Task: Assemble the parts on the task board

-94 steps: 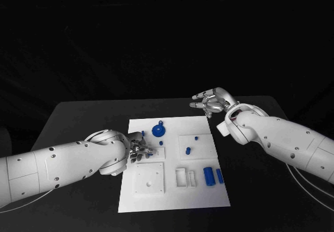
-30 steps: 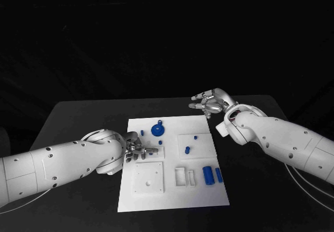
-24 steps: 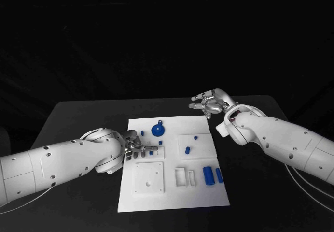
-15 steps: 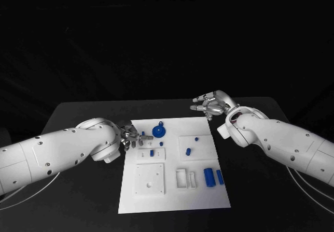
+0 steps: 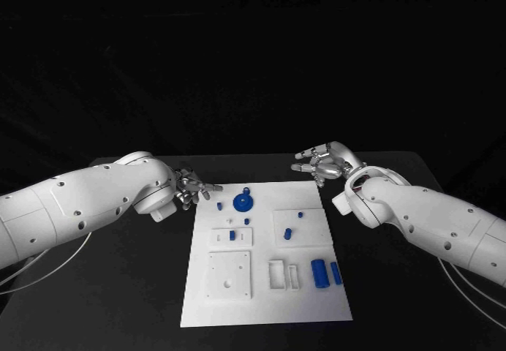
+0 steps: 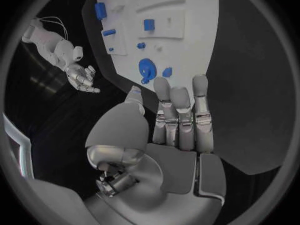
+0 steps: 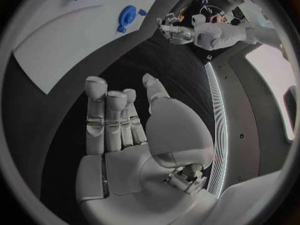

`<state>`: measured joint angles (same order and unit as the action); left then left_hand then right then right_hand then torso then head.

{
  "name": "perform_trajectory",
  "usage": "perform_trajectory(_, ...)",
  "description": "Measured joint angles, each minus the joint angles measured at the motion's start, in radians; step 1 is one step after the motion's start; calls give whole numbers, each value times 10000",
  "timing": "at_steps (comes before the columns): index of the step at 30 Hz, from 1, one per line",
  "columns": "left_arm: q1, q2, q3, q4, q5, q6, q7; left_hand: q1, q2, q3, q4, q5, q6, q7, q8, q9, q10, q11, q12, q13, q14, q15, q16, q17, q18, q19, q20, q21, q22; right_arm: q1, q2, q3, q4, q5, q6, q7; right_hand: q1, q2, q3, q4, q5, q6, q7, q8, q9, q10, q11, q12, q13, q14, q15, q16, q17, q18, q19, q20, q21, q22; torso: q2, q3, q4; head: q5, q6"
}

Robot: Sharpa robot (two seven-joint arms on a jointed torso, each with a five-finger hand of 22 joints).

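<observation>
Board (image 5: 316,307), centre frame: blue parts (image 5: 317,273) small, rigid, likely light; pinch sides. Left hand (image 5: 191,190), right hand (image 5: 322,162): fingers spread, empty.

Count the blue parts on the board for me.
8: a round disc and small peg at far left; two pegs below; two pieces mid-right; cylinder and bar nearest. Smaller ones may be hidden.

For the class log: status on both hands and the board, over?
Left hand open, off the task board's far left corner. Right hand open, past its far right corner. Blue parts on board, nothing obstructing.
</observation>
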<state>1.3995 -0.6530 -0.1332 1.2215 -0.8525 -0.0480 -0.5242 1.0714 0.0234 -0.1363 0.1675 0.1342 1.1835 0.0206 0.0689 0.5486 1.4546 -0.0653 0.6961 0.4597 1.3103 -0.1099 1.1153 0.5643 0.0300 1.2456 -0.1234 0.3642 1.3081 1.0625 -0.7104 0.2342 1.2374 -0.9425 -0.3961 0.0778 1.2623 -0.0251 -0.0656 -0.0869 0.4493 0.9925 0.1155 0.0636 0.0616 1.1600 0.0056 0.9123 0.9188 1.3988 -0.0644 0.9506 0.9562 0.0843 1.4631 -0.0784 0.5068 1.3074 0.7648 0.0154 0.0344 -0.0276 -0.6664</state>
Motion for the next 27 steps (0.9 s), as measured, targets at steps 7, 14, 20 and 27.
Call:
perform_trajectory(7, 54, 518, 6, -895, -163, 713, -49, 12, 288, -232, -133, 82, -322, 144, 0, -803, -175, 171, -79, 0, -212, 141, 0, -107, 0, 36, 36, -317, -1, 0, 4, 0, -2, 7, 0, -3, 0, 0, 0, 0, 0, 0, 0, 0, 0, 0, 0, 0, 0, 0, 0, 0, 0, 0, 0, 0, 0, 0, 0, -9, 4, 10, -28)
perform_trajectory(14, 57, 1039, -35, -1672, -473, 1474, -82, 123, 421, -340, -323, 897, -404, 166, 0, -1068, -289, 210, -79, -4, -295, 154, 40, -143, 0, 35, 36, -390, -2, 0, 23, 0, -2, 11, -1, -3, 0, 0, 0, 0, 0, 0, 0, 0, 0, 0, 0, 0, 0, 0, 0, 0, 0, 0, 0, 0, 0, 0, 3, -12, 4, 28, -56)
perform_trajectory(20, 21, 1390, -96, -2253, -648, 1878, -76, 70, 508, -438, -475, 1008, -530, 221, 0, -1257, -362, 207, -79, -12, -387, 174, 107, -171, 0, 32, 39, -461, -3, 0, 25, 0, 3, 14, -2, -3, 0, 0, 0, 0, 0, 0, 0, 0, 0, 0, 0, 0, 0, 0, 0, 0, 0, 0, 0, 0, 0, 0, 3, -14, 5, 37, -78)
perform_trajectory(27, -69, 1715, -132, -2691, -747, 2266, -50, 19, 560, -438, -475, 1008, -600, 222, 0, -1356, -399, 243, -79, -12, -387, 174, 108, -182, 1, -3, 73, -461, -4, 0, 36, 0, 19, 16, -2, 0, 0, 0, 0, 0, 0, 0, 0, 0, 0, 0, 0, 0, 0, 0, 0, 0, 0, 0, 0, 0, 0, 0, 4, -19, 4, 39, -107)
